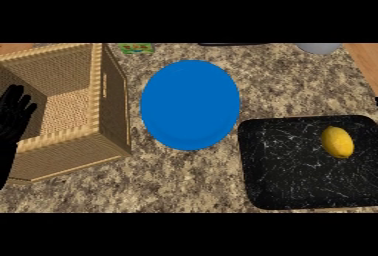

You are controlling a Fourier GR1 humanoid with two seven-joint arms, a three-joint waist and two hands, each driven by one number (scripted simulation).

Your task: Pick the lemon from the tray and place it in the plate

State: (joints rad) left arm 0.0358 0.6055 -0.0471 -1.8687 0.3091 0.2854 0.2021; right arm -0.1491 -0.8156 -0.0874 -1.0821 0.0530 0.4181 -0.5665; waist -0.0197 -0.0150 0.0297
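1. One hand shows clearly: the left hand (15, 116) at the far left edge, fingers (18, 100) straight and spread upward, holding nothing. It looks to be resting, in front of the basket's near-left wall. Only a dark sliver of the right hand shows at the far right edge, so I cannot tell how its fingers stand.
2. Just right of those fingertips sits a wicker basket (111, 100), square, woven, tan, with a cut-out handle slot in its right wall.
3. Further right, well apart from the fingers, lies the plate (190, 105): plain blue, smooth, shallow, with nothing on it.
4. Right again, close beside the plate's lower right rim, is the tray (295, 170): black, rounded corners, white marble-like veining.
5. Farthest from the fingers, the lemon (337, 142) lies on the tray's upper right part, not touching its rim. It is oval, yellow, with tapered ends.
6. My guess: the lemon is light, fairly stiff, with a waxy skin that may roll or slip. Taking it across its narrow middle, thumb opposite fingers, seems safest.
7. All of it stands on a speckled granite counter (192, 185).
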